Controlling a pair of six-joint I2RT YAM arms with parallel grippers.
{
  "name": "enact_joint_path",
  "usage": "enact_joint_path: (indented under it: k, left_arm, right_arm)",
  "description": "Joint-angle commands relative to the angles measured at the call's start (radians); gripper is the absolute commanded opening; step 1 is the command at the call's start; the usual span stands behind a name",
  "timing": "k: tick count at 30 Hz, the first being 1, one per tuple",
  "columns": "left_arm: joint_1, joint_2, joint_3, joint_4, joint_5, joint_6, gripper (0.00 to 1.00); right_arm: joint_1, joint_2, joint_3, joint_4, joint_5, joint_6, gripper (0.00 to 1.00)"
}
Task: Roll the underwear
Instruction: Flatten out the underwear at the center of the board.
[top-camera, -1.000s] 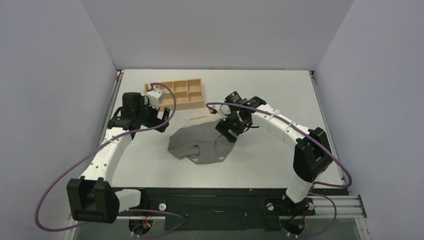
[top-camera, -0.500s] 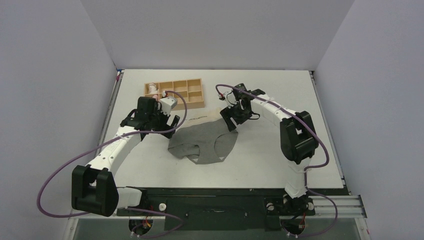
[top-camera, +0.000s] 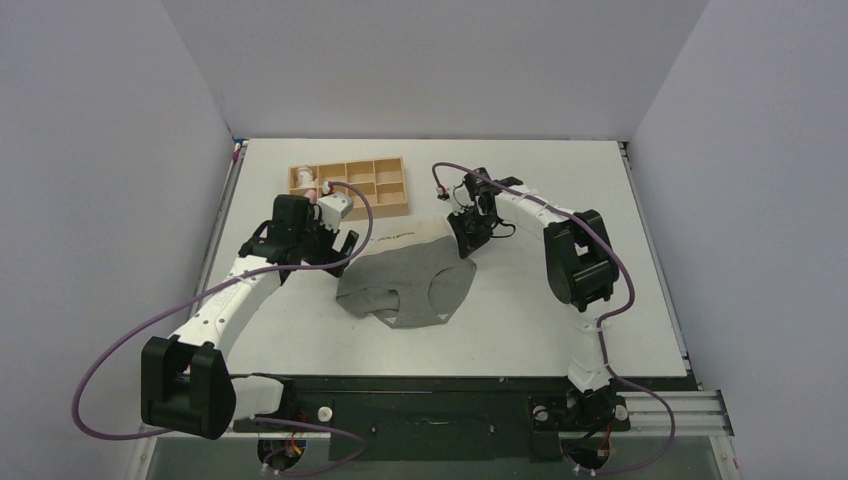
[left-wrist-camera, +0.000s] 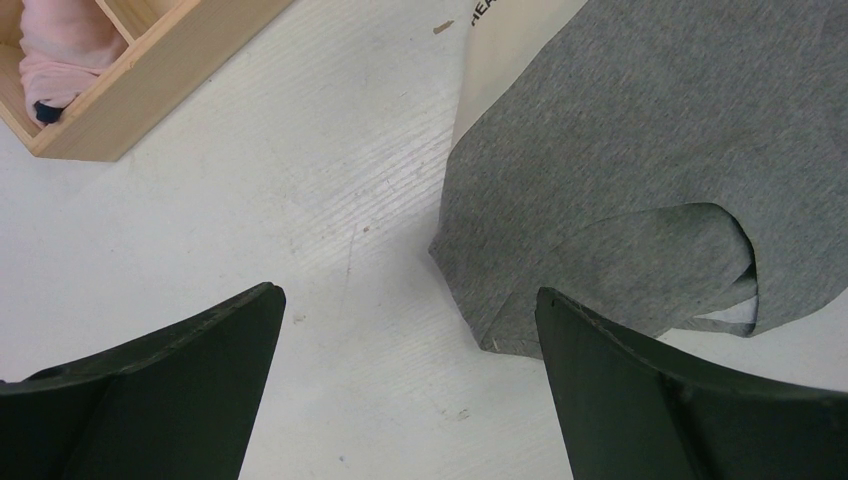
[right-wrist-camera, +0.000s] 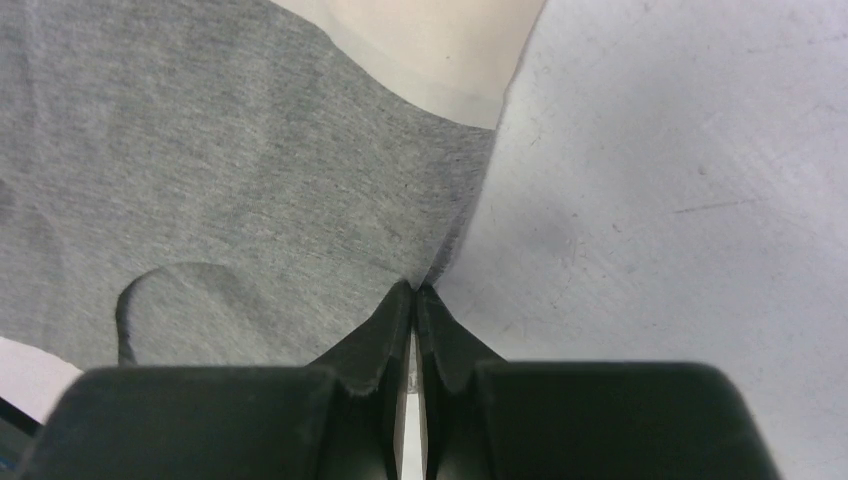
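Lying mid-table, the underwear (top-camera: 405, 285) has its beige waistband (top-camera: 405, 238) toward the far edge. The right gripper (right-wrist-camera: 414, 292) is clenched, apparently pinching its right side. The left gripper (left-wrist-camera: 408, 293), spread wide, hovers just off its left side.

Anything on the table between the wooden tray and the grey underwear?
No. The left wrist view shows only bare white table between the wooden tray and the underwear.

Wooden compartment tray (left-wrist-camera: 160, 75) at table's (top-camera: 560, 340) far side; pink cloth roll (left-wrist-camera: 60, 40) inside.
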Motion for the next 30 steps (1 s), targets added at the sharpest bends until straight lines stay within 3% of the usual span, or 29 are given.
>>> enact_joint_path:
  k: [1, 9, 14, 22, 30]
  left_arm:
    - [-0.002, -0.008, 0.013, 0.061, -0.016, -0.006, 0.97]
    - [-0.001, 0.006, 0.023, 0.066, -0.019, -0.003, 0.97]
    - [-0.001, 0.009, 0.032, 0.070, -0.018, -0.003, 0.97]
    - [-0.001, 0.012, 0.033, 0.071, -0.030, -0.001, 0.97]
    - [-0.001, 0.006, 0.031, 0.057, -0.042, 0.017, 0.97]
  right_arm:
    - [-0.018, -0.035, 0.014, -0.019, -0.025, -0.029, 0.00]
    - [-0.093, -0.194, 0.067, -0.105, 0.126, -0.092, 0.00]
    - [-0.077, -0.274, 0.171, -0.222, 0.230, -0.140, 0.00]
    - [0.173, -0.332, 0.003, -0.213, 0.316, -0.156, 0.00]
    - [0.247, -0.301, -0.196, -0.184, 0.288, -0.179, 0.29]
